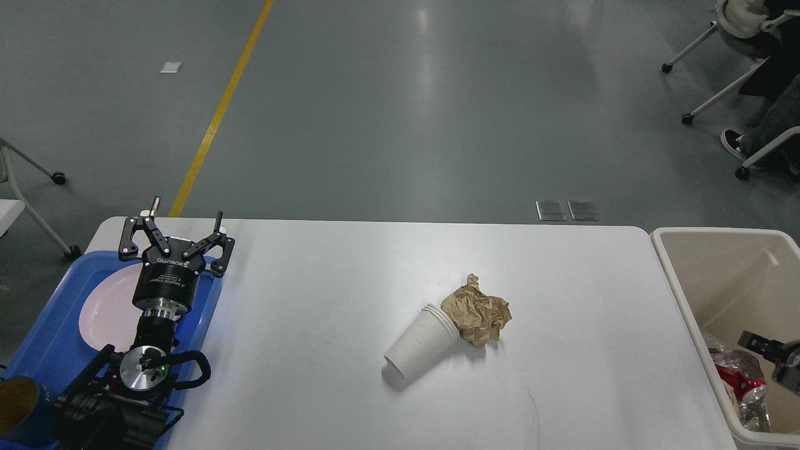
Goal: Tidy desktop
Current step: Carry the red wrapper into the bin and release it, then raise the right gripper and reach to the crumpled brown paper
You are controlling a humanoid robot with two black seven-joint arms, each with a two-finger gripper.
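The white desktop (325, 281) holds a stack of white paper cups (420, 345) lying on its side near the middle. A crumpled ball of brown paper (477, 317) rests against the stack's rim end. My left gripper (186, 214) stands open and empty above the far edge of the blue tray (47, 340), well left of the cups. My right gripper (775, 355) shows only in part at the right edge, over the beige bin (678, 284); one dark finger (755, 342) points left. A crumpled red wrapper (742, 382) lies in the bin below it.
A pink plate (103, 312) lies in the blue tray, partly behind my left arm. A blue cup (17, 409) stands at the tray's near left corner. The bin holds foil and paper scraps. Wheeled chair legs and a seated person's foot are on the floor far right.
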